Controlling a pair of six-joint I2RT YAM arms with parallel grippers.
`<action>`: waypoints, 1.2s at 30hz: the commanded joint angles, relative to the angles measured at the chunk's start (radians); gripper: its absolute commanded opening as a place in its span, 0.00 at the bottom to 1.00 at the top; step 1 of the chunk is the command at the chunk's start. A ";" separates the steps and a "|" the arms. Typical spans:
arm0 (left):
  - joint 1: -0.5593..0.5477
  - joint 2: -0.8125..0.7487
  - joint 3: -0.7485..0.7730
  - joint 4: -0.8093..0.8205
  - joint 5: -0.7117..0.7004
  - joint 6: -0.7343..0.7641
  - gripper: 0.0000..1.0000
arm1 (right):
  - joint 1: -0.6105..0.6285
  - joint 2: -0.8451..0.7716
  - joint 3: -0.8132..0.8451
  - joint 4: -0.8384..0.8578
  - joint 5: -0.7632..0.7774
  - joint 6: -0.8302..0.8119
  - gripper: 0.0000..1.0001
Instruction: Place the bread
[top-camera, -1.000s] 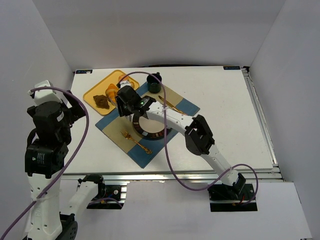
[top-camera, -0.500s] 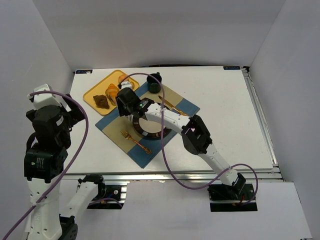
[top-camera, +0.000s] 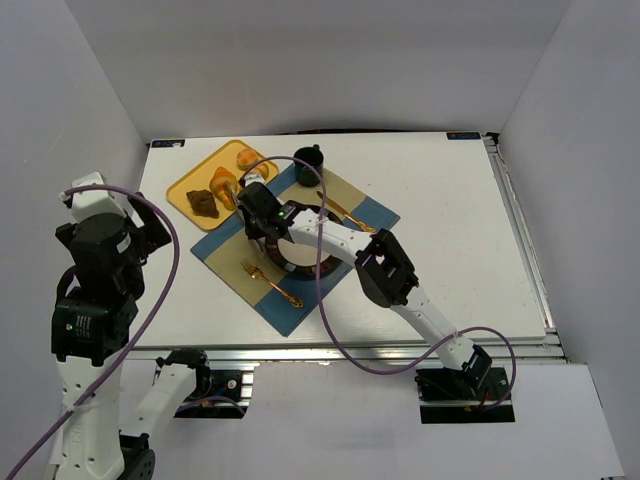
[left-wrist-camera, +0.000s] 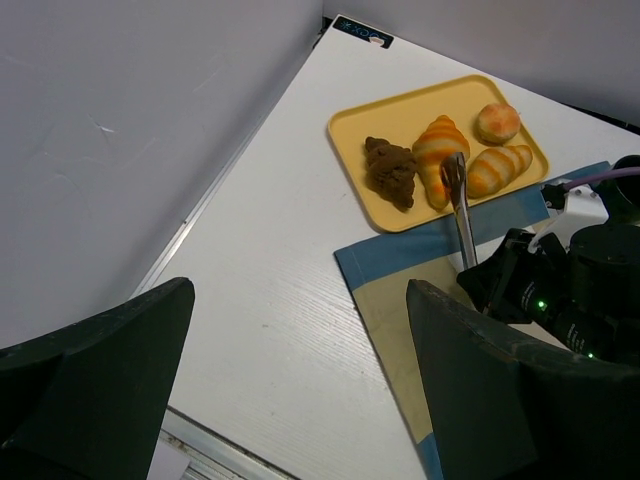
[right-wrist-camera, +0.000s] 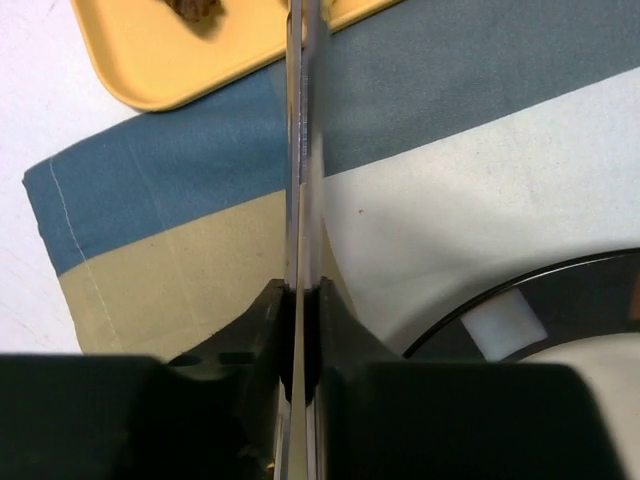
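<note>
The bread, a golden-orange ridged croissant (left-wrist-camera: 436, 150), lies on a yellow tray (left-wrist-camera: 355, 150) between a dark brown pastry (left-wrist-camera: 390, 172) and a striped roll (left-wrist-camera: 497, 170). It also shows in the top view (top-camera: 222, 186). My right gripper (top-camera: 262, 214) is shut on metal tongs (right-wrist-camera: 303, 150) and hovers over the placemat beside the tray. The tongs' tip (left-wrist-camera: 452, 178) sits at the croissant's right side. Whether it touches the croissant is unclear. My left gripper (left-wrist-camera: 300, 350) is open and empty, high above the table's left side.
A small round bun (left-wrist-camera: 497, 122) lies at the tray's back. A black-rimmed plate (top-camera: 288, 262) sits on a blue and tan placemat (top-camera: 225, 250), with a gold fork (top-camera: 270, 283) at its left and gold cutlery (top-camera: 340, 208) at its right. A dark cup (top-camera: 310, 165) stands behind.
My right gripper has come down a little. The left arm has barely moved.
</note>
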 joint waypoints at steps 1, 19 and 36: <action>-0.003 -0.010 -0.008 -0.011 -0.022 0.008 0.98 | -0.007 -0.026 0.032 0.035 0.007 0.006 0.14; -0.003 0.009 0.054 0.058 -0.085 0.000 0.98 | -0.007 -0.319 0.041 0.048 -0.043 0.018 0.00; -0.003 0.037 0.017 0.161 -0.056 -0.046 0.98 | -0.029 -1.189 -1.004 -0.211 -0.060 0.106 0.00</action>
